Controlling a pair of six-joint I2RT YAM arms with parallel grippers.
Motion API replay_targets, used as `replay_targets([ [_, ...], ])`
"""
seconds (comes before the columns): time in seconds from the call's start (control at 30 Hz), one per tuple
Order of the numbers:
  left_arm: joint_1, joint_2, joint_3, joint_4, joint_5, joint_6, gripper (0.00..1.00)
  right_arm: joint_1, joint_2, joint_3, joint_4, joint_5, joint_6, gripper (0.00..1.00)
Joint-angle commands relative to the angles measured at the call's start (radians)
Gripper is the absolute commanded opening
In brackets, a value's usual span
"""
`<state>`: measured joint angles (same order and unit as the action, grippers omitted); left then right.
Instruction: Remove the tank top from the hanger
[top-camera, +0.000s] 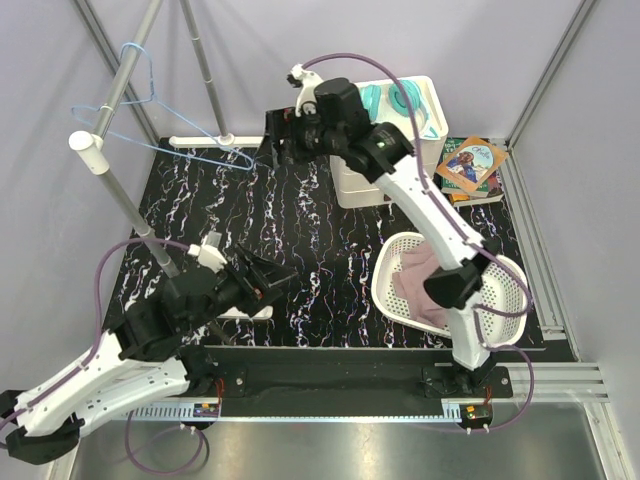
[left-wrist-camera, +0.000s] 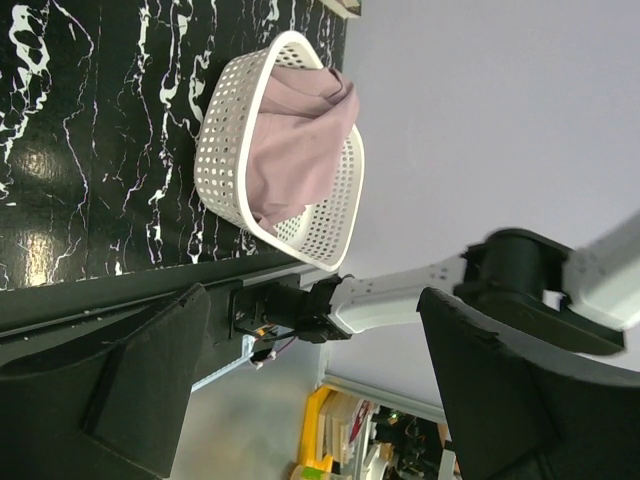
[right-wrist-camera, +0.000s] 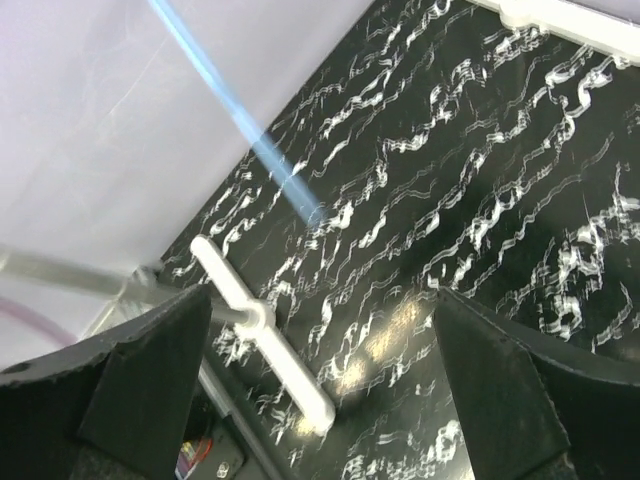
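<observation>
The tank top (top-camera: 412, 278) lies bunched in the white basket (top-camera: 503, 300) on the right of the counter (top-camera: 320, 250). The hanger (top-camera: 152, 85) hangs bare on the grey rail (top-camera: 125, 205). Both the left hand (left-wrist-camera: 315, 395) and the right hand (right-wrist-camera: 320, 390) are spread apart and hold nothing.

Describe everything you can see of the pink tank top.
The tank top is soft, dusty-pink cloth, crumpled in a loose heap inside the white perforated basket on the right of the table. Its straps cannot be made out. It touches only the basket; the right arm crosses above it.
</observation>
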<state>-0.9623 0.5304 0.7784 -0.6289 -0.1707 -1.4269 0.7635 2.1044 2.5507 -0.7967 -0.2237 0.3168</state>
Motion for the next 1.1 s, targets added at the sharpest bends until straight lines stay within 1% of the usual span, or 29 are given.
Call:
replay_targets([
  [0.0, -0.003, 0.060, 0.045, 0.116, 0.066, 0.062, 0.91, 0.008, -0.220, -0.163, -0.058, 0.055, 0.041, 1.00],
  [0.1, -0.003, 0.108, 0.044, 0.173, 0.097, 0.083, 0.91, 0.008, -0.348, -0.334, -0.068, 0.089, 0.065, 1.00],
  [0.13, -0.003, 0.121, 0.042, 0.191, 0.108, 0.088, 0.91, 0.008, -0.381, -0.421, -0.070, 0.105, 0.077, 1.00],
  [0.17, -0.003, 0.146, 0.039, 0.227, 0.118, 0.094, 0.91, 0.008, -0.450, -0.466, -0.070, 0.113, 0.083, 1.00],
  [0.2, -0.003, 0.161, 0.038, 0.242, 0.140, 0.095, 0.91, 0.008, -0.486, -0.512, -0.068, 0.124, 0.090, 1.00],
  [0.23, -0.003, 0.174, 0.038, 0.257, 0.149, 0.100, 0.91, 0.008, -0.524, -0.608, -0.070, 0.151, 0.108, 1.00],
  [0.27, -0.003, 0.201, 0.041, 0.282, 0.158, 0.109, 0.91, 0.008, -0.602, -0.657, -0.068, 0.167, 0.125, 0.99],
  [0.3, -0.003, 0.212, 0.044, 0.290, 0.165, 0.114, 0.91, 0.007, -0.642, -0.708, -0.070, 0.197, 0.143, 1.00],
  [0.33, -0.003, 0.223, 0.045, 0.299, 0.165, 0.117, 0.91, 0.010, -0.680, -0.812, -0.067, 0.213, 0.192, 1.00],
  [0.37, -0.003, 0.233, 0.045, 0.314, 0.190, 0.123, 0.91, 0.008, -0.760, -0.866, -0.067, 0.219, 0.223, 1.00],
  [0.4, -0.003, 0.246, 0.044, 0.322, 0.201, 0.123, 0.91, 0.007, -0.800, -0.921, -0.065, 0.242, 0.257, 1.00],
  [0.43, -0.003, 0.252, 0.039, 0.333, 0.209, 0.122, 0.91, 0.008, -0.876, -1.034, -0.053, 0.254, 0.325, 1.00],
  [0.5, -0.003, 0.260, 0.013, 0.366, 0.226, 0.105, 0.91, 0.008, -0.952, -1.154, -0.035, 0.259, 0.395, 1.00],
  [0.53, -0.003, 0.258, 0.003, 0.382, 0.234, 0.096, 0.91, 0.008, -1.016, -1.258, -0.021, 0.253, 0.460, 1.00],
  [0.6, -0.003, 0.257, -0.048, 0.434, 0.252, 0.068, 0.91, 0.008, -1.073, -1.346, -0.004, 0.233, 0.524, 1.00],
  [0.63, -0.003, 0.250, -0.063, 0.449, 0.258, 0.059, 0.91, 0.008, -1.124, -1.418, 0.025, 0.192, 0.568, 1.00],
  [0.7, -0.003, 0.241, -0.117, 0.495, 0.279, 0.040, 0.92, 0.007, -1.170, -1.477, 0.059, 0.164, 0.606, 1.00],
  [0.77, -0.003, 0.220, -0.174, 0.553, 0.293, 0.037, 0.93, 0.007, -1.242, -1.560, 0.128, 0.115, 0.643, 1.00],
  [0.8, -0.003, 0.209, -0.195, 0.578, 0.309, 0.036, 0.93, 0.008, -1.271, -1.592, 0.202, 0.078, 0.665, 1.00],
  [0.83, -0.003, 0.188, -0.243, 0.607, 0.321, 0.036, 0.94, 0.008, -1.328, -1.663, 0.250, 0.055, 0.676, 1.00],
  [0.87, -0.003, 0.175, -0.272, 0.692, 0.333, 0.033, 0.95, 0.008, -1.359, -1.702, 0.299, 0.029, 0.686, 1.00],
  [0.9, -0.003, 0.163, -0.304, 0.743, 0.364, 0.026, 0.95, 0.008, -1.391, -1.743, 0.409, -0.020, 0.712, 1.00],
  [0.93, -0.003, 0.152, -0.376, 0.876, 0.382, 0.016, 0.96, 0.008, -1.453, -1.833, 0.472, -0.046, 0.728, 1.00],
  [0.97, -0.003, 0.129, -0.416, 0.950, 0.398, -0.012, 0.96, 0.008, -1.486, -1.884, 0.540, -0.071, 0.745, 1.00],
  [1.0, -0.003, 0.120, -0.456, 1.025, 0.430, -0.027, 0.96, 0.008, -1.518, -1.937, 0.677, -0.110, 0.792, 1.00],
  [1.03, -0.003, 0.111, -0.532, 1.098, 0.445, -0.042, 0.96, 0.008, -1.585, -2.045, 0.748, -0.123, 0.821, 1.00],
  [1.07, -0.003, 0.086, -0.569, 1.232, 0.454, -0.070, 0.96, 0.008, -1.621, -2.102, 0.827, -0.129, 0.852, 1.00],
])
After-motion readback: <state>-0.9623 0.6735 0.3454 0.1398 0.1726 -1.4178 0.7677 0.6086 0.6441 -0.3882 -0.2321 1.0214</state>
